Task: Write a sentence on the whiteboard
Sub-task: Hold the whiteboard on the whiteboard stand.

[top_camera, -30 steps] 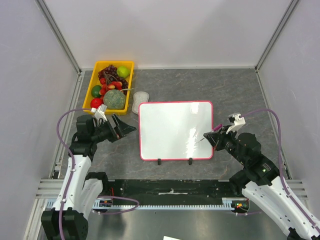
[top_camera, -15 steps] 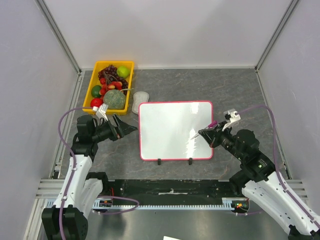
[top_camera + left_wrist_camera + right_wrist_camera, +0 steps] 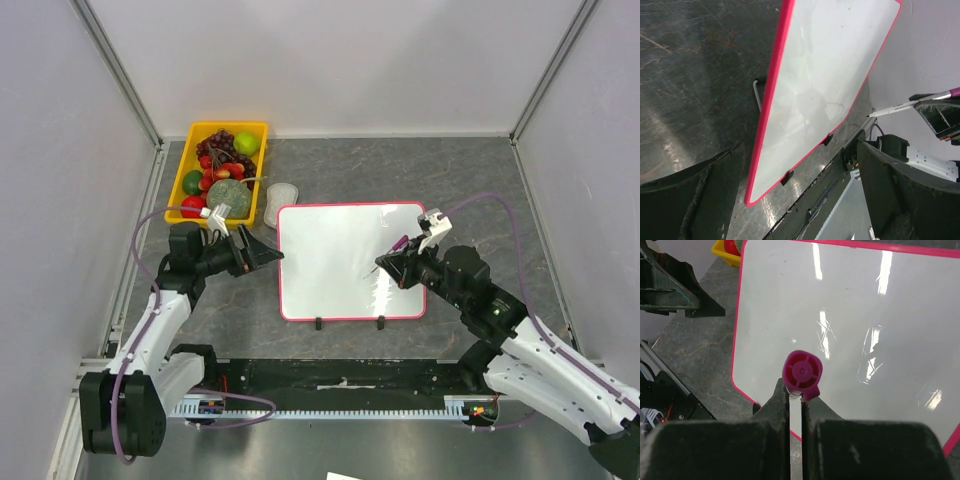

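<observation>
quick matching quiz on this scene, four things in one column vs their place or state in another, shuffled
1 whiteboard
2 marker
3 yellow bin
4 grey block

a holds fruit
b clamped in the right gripper
c blank, nothing written
d beside the bin, at the board's far corner

Pairs: 1-c, 2-b, 3-a, 4-d

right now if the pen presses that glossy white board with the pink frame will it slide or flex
The glossy white pink-framed board looks rigid, so probably little flex under the magenta-capped pen. Its two small black feet may grip somewhat, yet on the smooth grey table it could skid.
</observation>
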Available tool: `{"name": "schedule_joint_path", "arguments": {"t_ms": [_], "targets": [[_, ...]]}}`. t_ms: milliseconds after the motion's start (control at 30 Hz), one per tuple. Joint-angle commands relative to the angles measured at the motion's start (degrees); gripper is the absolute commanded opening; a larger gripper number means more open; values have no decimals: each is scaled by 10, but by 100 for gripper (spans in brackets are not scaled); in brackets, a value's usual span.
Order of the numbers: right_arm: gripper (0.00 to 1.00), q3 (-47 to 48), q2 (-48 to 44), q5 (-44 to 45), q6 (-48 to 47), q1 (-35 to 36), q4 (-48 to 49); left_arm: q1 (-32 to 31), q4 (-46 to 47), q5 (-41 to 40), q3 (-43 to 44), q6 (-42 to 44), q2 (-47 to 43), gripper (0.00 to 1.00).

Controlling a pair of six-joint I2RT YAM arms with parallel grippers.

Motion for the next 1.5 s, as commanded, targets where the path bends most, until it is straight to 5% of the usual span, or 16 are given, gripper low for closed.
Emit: {"name": "schedule_joint_path", "arguments": {"t_ms": [0,567,1100,1467], "targets": [[0,56,32,60,-15,41,60,-31,36,-12,35,11,20,97],[0,78,104,211,-57,220,170,-41,170,11,-53,-23,7,95],[0,108,159,268,-50,216,173,-48,428,26,-107,-64,108,92],[0,122,187,165,-46,142,216,-63,601,69,-121,-87,248,87]]}}
